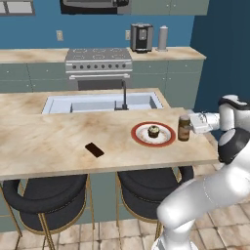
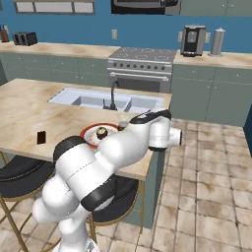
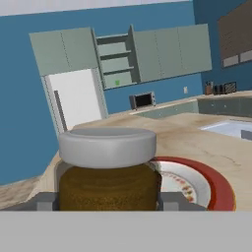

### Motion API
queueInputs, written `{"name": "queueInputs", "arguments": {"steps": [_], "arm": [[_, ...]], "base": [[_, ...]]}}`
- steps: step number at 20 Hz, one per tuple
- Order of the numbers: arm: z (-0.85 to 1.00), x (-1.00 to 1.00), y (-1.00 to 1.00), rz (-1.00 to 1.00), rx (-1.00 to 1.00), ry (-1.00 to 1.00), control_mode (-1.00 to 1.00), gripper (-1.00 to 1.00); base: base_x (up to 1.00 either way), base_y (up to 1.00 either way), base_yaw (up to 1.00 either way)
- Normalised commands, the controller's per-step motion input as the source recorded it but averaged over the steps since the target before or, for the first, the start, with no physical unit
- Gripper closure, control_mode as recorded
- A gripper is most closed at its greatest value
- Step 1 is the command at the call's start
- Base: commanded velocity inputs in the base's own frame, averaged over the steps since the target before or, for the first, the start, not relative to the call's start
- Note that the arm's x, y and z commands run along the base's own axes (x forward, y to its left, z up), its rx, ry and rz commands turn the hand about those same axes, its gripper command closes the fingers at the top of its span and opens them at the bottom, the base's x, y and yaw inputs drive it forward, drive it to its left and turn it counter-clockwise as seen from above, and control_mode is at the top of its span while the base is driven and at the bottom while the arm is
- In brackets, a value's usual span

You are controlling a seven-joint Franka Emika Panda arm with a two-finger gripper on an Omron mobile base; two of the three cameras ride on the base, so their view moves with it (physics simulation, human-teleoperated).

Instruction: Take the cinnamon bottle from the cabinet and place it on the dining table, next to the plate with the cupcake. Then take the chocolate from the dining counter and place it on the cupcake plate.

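The gripper point(image 1: 189, 125) is clamped on the cinnamon bottle point(image 1: 184, 128), which stands upright on the desk point(image 1: 49, 141) just right of the red-rimmed plate point(image 1: 153, 134) holding the cupcake point(image 1: 154, 131). The chocolate point(image 1: 94, 149) lies flat on the desk, well to the left of the plate and nearer the stools point(image 1: 46, 197).

A home kitchen: stove point(image 1: 98, 62), sink point(image 1: 100, 102), coffee machine point(image 1: 141, 37), wall cabinets point(image 3: 147, 51)

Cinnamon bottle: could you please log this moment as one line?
end effector: shut on bottle | bottle: upright on table, beside plate | chocolate: untouched
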Motion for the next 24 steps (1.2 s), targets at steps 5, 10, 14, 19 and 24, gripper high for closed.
{"name": "queueInputs", "arguments": {"steps": [5,10,14,19,24], "arm": [[-0.33,0.26,0.00,0.01,0.07,0.00,-1.00,1.00],[-0.24,0.21,0.00,0.01,0.01,0.00,-1.00,1.00],[-0.30,0.03,0.00,0.02,0.00,0.00,-1.00,-1.00],[-0.04,-0.09,0.00,0.01,0.00,0.00,-1.00,-1.00],[0.19,-0.40,0.00,0.00,0.00,-0.01,-1.00,-1.00]], "base": [[0.00,0.00,0.00],[0.00,0.00,0.00],[0.00,0.00,0.00],[0.00,0.00,0.00],[0.00,0.00,0.00]]}}
